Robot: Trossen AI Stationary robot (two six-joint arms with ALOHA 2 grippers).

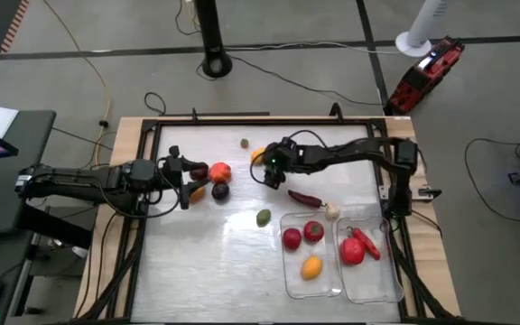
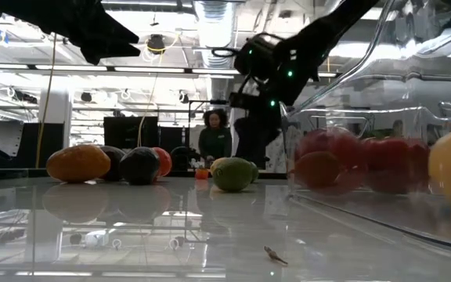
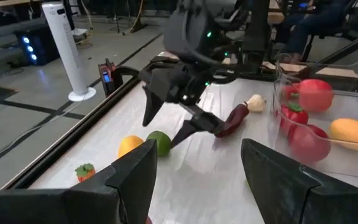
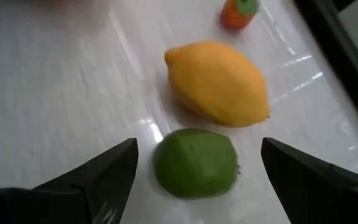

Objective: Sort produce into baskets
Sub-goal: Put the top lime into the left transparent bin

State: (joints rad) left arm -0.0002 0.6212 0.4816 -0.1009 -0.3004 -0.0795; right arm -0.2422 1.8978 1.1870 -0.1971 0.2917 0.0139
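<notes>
Left bin three fruits, right bin red produce, both jaws spread.

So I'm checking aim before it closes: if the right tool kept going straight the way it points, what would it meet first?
Most likely the green lime-like fruit, which lies centred between the open fingers of the right tool. The yellow lemon lies just beyond it; how far the tool is from the fruit is unclear.
</notes>
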